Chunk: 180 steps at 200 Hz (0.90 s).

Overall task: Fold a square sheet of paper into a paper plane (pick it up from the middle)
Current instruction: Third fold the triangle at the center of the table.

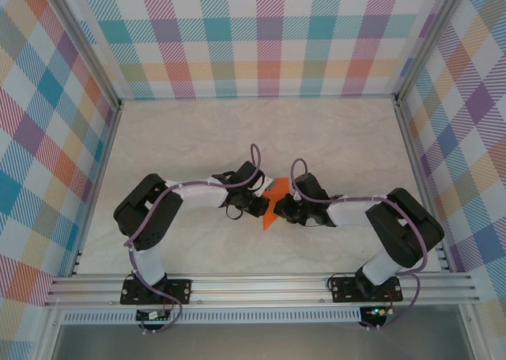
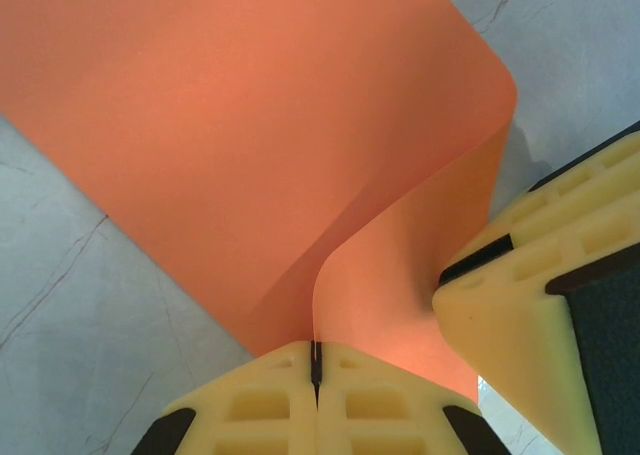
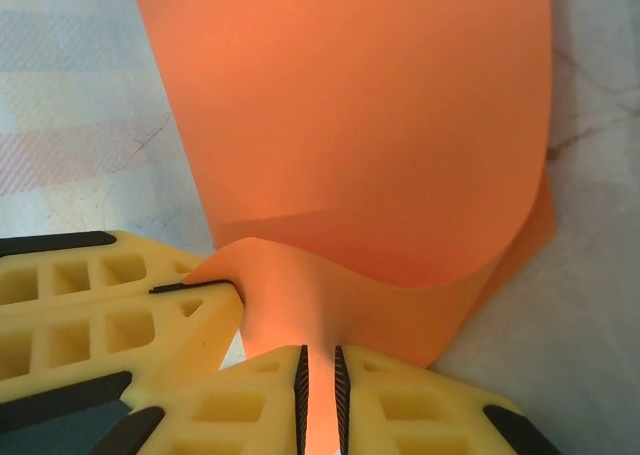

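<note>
Fold in hand: thin bright-orange square paper sheet [image 1: 269,215], curled above the pale table [image 1: 198,130] centre, pinched tight by left gripper [image 2: 316,360] and loosely between the fingers of right gripper [image 3: 318,373]. Match your edges squarely before pressing the crease.

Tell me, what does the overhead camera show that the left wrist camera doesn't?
Overhead gives the left arm and right arm whole, plus the checked walls. The left wrist gives the close-up: the left gripper shut on a raised fold of the square sheet of paper, the right gripper beside it. Both show the orange paper and the pale table.
</note>
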Available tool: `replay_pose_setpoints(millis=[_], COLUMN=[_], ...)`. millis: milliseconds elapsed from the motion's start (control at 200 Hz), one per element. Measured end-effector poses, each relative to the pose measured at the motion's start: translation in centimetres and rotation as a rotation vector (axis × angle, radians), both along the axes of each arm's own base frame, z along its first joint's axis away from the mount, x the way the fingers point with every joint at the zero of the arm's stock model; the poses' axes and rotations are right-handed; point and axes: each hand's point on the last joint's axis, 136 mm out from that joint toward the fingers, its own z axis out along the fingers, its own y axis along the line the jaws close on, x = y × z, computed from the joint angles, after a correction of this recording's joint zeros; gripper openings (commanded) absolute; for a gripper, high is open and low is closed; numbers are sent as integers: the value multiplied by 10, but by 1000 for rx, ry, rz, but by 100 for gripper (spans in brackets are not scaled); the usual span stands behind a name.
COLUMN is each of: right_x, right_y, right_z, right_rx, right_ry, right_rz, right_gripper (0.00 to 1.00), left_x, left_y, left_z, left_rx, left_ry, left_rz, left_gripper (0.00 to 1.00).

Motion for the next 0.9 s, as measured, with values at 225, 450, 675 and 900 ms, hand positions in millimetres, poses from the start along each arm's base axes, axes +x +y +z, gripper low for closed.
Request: replay_pose_setpoints(millis=[225, 450, 675, 900], right_x=[19, 23, 24, 36], right_y=[-6, -8, -10, -16], right_z=[15, -3, 0, 13], right_rx=[25, 13, 18, 40], right_ry=[-37, 2, -2, -32], right_rz=[-25, -35, -35, -44], right_gripper=[18, 18, 18, 19], left_x=[0, 0, 0, 0], left_y=[0, 0, 0, 0], left_z=[0, 0, 0, 0], left_rx=[-1, -1, -1, 0], left_ry=[3, 3, 2, 2], left_rz=[-1, 0, -2, -2], left_gripper=[0, 0, 0, 0])
